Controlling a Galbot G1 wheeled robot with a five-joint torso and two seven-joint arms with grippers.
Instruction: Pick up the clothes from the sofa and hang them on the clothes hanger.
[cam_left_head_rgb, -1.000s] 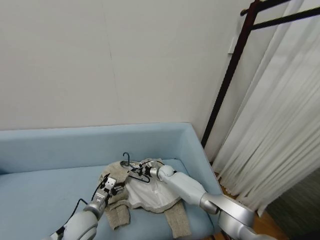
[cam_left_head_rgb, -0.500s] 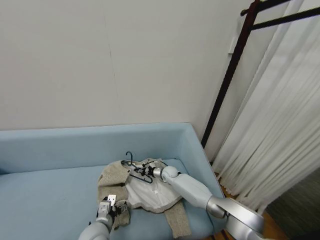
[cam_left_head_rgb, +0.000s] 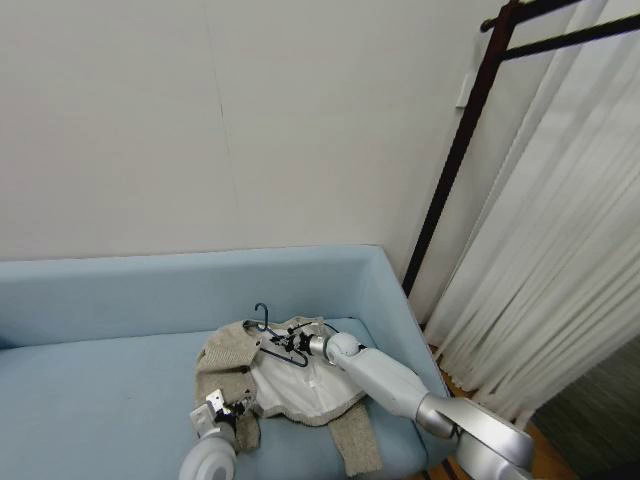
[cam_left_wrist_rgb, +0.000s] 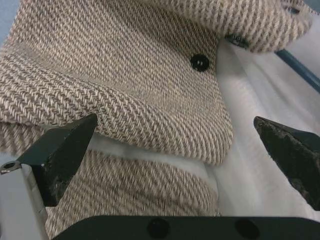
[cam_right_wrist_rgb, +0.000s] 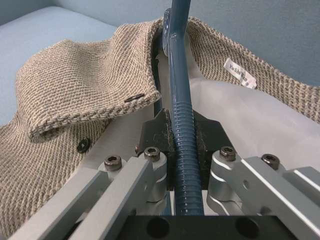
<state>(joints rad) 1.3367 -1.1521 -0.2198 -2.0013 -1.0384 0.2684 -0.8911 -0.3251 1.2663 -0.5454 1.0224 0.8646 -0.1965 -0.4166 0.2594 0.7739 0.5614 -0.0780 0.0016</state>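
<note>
Head view shows the knit sweater (cam_left_head_rgb: 300, 390) lying on the blue sofa (cam_left_head_rgb: 100, 300), near its right end. My right claw (cam_left_head_rgb: 296, 346) reaches to the sweater's collar. Right wrist view shows the blue hanger (cam_right_wrist_rgb: 180, 110) tucked in that collar, and my right claw is pinching one of its ridged arms tight, to the side of the hook. My left claw (cam_left_head_rgb: 224, 407) sits low by the sweater's front edge. Its tips are spread wide and hold nothing. Left wrist view shows a fold of knit with a black button (cam_left_wrist_rgb: 200, 62) lying between them. I think this is the step of fitting the hanger into the sweater: the hanger is gripped, but the sweater is not off the sofa yet. Next I must grip the sweater's front with my left claw and finish fitting it over the hanger. Then I must carry it to the tall dark rack (cam_left_head_rgb: 455, 160) beside the sofa's right end.
</note>
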